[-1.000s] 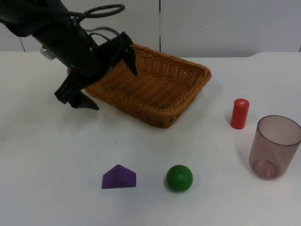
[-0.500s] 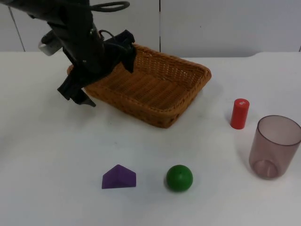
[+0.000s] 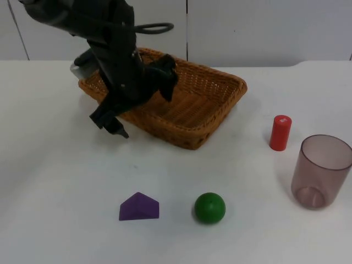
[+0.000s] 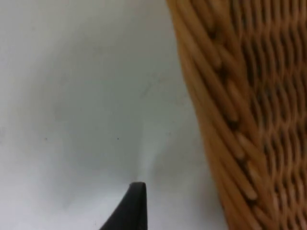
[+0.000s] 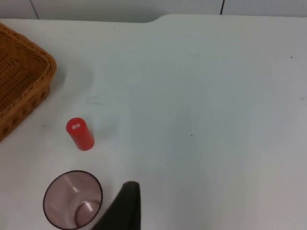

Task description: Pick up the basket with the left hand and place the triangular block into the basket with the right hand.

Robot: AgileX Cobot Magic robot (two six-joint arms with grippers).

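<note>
The woven brown basket [image 3: 220, 82] stands at the back of the white table, left of the middle. My left gripper [image 3: 111, 126] hangs low at the basket's near-left rim, open, with the basket's wall between its fingers. In the left wrist view one black fingertip [image 4: 132, 206] is over bare table just outside the basket's wall [image 4: 216, 96]. The purple triangular block [image 3: 139, 207] lies near the front edge, well apart from the basket. My right gripper [image 5: 125, 211] waits high above the table's right side, over the cup and the red cylinder.
A green ball [image 3: 209, 208] rests just right of the purple block. A red cylinder [image 3: 280, 132] [image 5: 79, 133] stands upright right of the basket, with a tinted transparent cup [image 3: 320, 170] [image 5: 73, 200] nearer the front right. The basket's corner [image 5: 24, 81] reaches into the right wrist view.
My left arm has swung to the right along the basket's near-left side, carrying its gripper closer to the front rim. The basket and the other objects have not moved.
</note>
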